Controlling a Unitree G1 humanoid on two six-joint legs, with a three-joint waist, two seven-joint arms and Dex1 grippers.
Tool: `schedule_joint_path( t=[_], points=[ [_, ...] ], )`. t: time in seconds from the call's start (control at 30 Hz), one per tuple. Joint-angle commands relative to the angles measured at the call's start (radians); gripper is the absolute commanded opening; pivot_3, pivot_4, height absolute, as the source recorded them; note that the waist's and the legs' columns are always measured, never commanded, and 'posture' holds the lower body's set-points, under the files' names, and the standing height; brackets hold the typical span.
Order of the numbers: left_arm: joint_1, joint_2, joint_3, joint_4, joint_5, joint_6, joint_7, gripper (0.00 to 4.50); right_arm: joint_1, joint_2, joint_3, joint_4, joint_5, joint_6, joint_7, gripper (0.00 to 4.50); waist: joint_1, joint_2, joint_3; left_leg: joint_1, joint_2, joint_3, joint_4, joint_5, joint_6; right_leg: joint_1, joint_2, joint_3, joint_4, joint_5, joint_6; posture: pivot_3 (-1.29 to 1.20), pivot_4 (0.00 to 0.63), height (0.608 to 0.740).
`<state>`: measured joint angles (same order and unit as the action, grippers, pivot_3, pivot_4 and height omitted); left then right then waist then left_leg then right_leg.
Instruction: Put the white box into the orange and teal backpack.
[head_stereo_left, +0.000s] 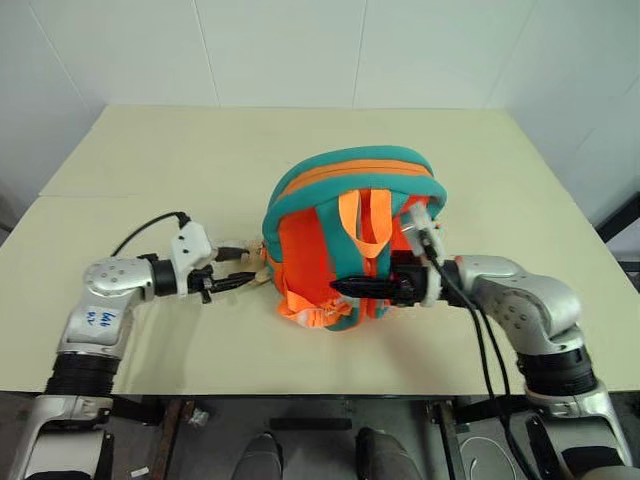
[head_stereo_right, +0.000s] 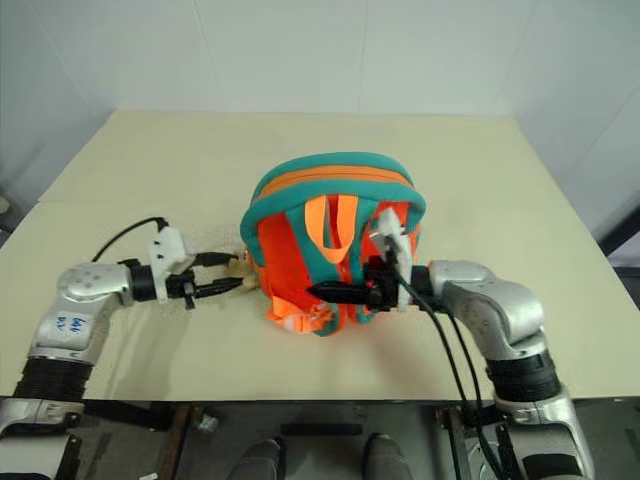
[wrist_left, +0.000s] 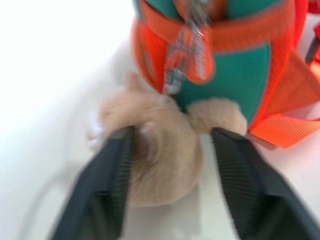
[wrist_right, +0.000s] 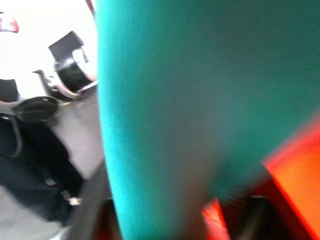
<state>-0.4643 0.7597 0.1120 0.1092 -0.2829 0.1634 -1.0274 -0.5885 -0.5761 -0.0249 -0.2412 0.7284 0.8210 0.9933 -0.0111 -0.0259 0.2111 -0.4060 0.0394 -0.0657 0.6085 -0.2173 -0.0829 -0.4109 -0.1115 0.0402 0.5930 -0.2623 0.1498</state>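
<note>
The orange and teal backpack (head_stereo_left: 352, 240) stands mid-table, white box unseen. The left gripper (head_stereo_left: 236, 275) is spread around the plush charm (wrist_left: 155, 160); the right gripper (head_stereo_left: 352, 286), spread against a teal strap (wrist_right: 190, 100), could snag it and topple the bag.

You've got a pale cream table (head_stereo_left: 150, 160) spread across the middle, with a faint seam running across its left part. Behind it rises a white tiled wall (head_stereo_left: 300, 50). Below the near edge there's dark floor (head_stereo_left: 300, 440).
</note>
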Motion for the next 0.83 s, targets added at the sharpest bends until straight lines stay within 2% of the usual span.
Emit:
schedule_joint_path(
  t=[0.03, 0.1, 0.13, 0.27, 0.43, 0.6, 0.83],
  points=[
    [0.061, 0.034, 0.079, -0.144, -0.105, 0.073, -0.024, 3.91, 0.031, -0.046, -0.101, -0.043, 0.004, -0.061, -0.012, 3.72, -0.003, 0.000, 0.000, 0.000, 0.000, 0.000, -0.001, 0.000, 0.000, 0.000, 0.000, 0.000, 0.000, 0.000, 0.000, 0.00, 0.150, 0.740],
    [0.110, 0.055, 0.109, -0.212, -0.143, 0.107, -0.044, 4.50, 0.073, -0.091, -0.139, -0.056, -0.016, -0.098, -0.002, 4.43, -0.005, 0.000, 0.000, 0.000, 0.000, 0.000, -0.003, 0.000, 0.000, 0.000, 0.000, 0.000, -0.001, 0.000, 0.000, 0.00, 0.150, 0.740],
    [0.123, 0.063, 0.109, -0.238, -0.148, 0.121, -0.043, 4.50, 0.094, -0.114, -0.147, -0.059, -0.032, -0.123, 0.012, 4.47, -0.005, 0.000, 0.000, 0.000, 0.000, 0.000, -0.004, 0.000, 0.000, 0.000, 0.000, 0.000, -0.001, 0.000, 0.000, 0.00, 0.150, 0.740],
    [0.196, 0.084, 0.136, -0.330, -0.209, 0.210, -0.030, 4.50, 0.183, -0.151, -0.197, -0.074, -0.056, -0.206, 0.007, 4.47, -0.006, 0.000, 0.000, 0.000, 0.000, 0.000, -0.005, -0.001, 0.000, -0.001, 0.000, 0.000, -0.002, -0.001, 0.001, 0.00, 0.150, 0.740],
    [0.227, 0.067, 0.144, -0.332, -0.189, 0.172, 0.003, 4.50, 0.295, -0.187, -0.272, 0.041, -0.155, -0.402, 0.043, 4.47, -0.008, 0.000, 0.000, 0.000, 0.000, 0.001, -0.004, -0.001, 0.000, 0.000, 0.000, 0.000, -0.004, -0.003, -0.004, 0.00, 0.150, 0.740],
    [0.197, 0.058, 0.120, -0.295, -0.174, 0.125, 0.005, 4.50, 0.287, -0.211, -0.287, 0.158, -0.205, -0.512, 0.062, 4.47, -0.017, 0.000, 0.000, 0.001, 0.000, 0.002, -0.001, -0.001, 0.001, 0.001, -0.001, 0.001, -0.005, -0.005, -0.009, 0.00, 0.150, 0.740],
    [0.200, 0.054, 0.104, -0.276, -0.155, 0.108, 0.016, 4.50, 0.246, -0.218, -0.238, 0.206, -0.235, -0.537, 0.087, 4.47, -0.024, 0.000, 0.001, 0.002, 0.000, 0.004, -0.001, 0.000, 0.001, 0.001, -0.001, 0.004, -0.004, -0.004, -0.009, 0.00, 0.150, 0.740]
  ],
)
